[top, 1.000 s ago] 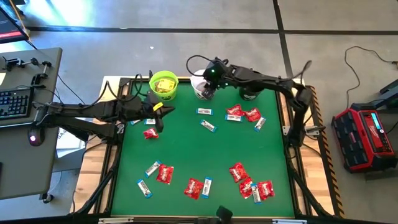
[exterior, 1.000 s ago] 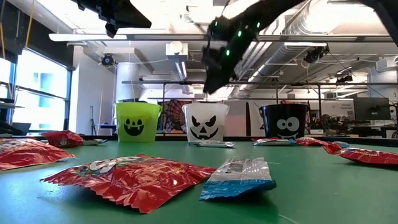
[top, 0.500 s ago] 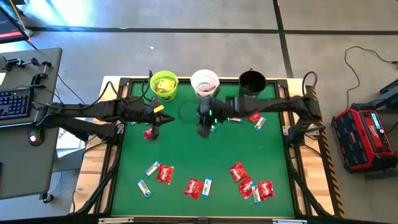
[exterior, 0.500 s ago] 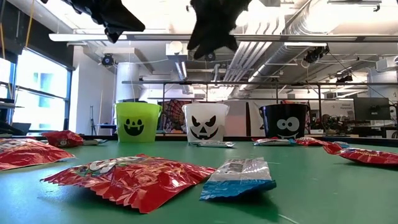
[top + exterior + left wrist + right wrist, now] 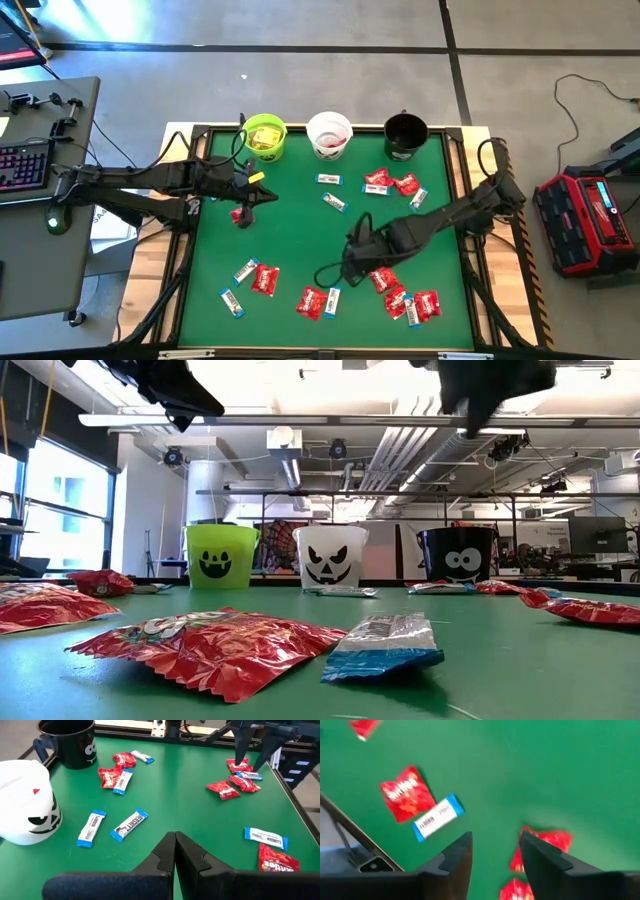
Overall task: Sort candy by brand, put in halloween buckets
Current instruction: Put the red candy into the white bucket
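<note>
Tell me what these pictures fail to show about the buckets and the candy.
- Black bucket, high view: its inside is only dark, so any contents are hidden.
- White bucket, left wrist view: partly cut off by the picture's edge.
- Red packets, right wrist view: lettering too blurred to read.
- Right hand, low view: a dark shape cut off by the top edge.

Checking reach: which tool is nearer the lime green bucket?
Left. The left tool hangs just front of the lime green bucket, near the table's left side. The right tool is mid-table toward the front edge, far off.
</note>
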You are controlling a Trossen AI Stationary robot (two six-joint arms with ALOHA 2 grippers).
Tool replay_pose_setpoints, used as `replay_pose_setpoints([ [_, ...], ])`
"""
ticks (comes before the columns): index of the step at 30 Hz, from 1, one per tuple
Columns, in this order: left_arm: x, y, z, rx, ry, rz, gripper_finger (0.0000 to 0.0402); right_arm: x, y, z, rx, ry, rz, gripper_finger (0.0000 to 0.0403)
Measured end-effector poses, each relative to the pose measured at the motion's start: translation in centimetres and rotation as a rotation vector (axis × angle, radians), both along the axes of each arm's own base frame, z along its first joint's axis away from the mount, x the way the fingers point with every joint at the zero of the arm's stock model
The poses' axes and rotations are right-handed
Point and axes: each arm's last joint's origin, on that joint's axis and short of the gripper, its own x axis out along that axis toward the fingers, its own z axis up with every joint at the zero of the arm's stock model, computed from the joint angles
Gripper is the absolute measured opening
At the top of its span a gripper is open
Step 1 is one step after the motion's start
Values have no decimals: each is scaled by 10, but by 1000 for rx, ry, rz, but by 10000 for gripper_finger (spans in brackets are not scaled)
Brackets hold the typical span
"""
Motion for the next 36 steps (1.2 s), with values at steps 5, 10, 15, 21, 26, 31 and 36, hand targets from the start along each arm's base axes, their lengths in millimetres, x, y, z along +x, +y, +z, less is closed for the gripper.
replay_pose_setpoints([
  [5, 0, 0, 0, 7, 1, -4, 0, -10, 5, -12, 24, 99, -90, 209],
  [10, 0, 0, 0, 0, 1, 0, 0, -16, -2, -43, 22, 181, -108, 253],
  [15, 0, 0, 0, 0, 3, 0, 0, -19, -9, -72, 48, 200, -98, 261],
  [21, -2, 0, -3, -2, 37, 1, 0, -24, -13, -95, 72, 197, -101, 261],
  [26, -2, 0, -4, -2, 46, 1, 0, -27, -13, -104, 72, 193, -96, 261],
  [31, -2, 0, -4, 12, 47, -7, 0, -25, -13, -109, 57, 199, -58, 259],
  [36, -2, 0, -4, 14, 47, -8, 0, -20, -10, -124, 63, 224, -24, 246],
])
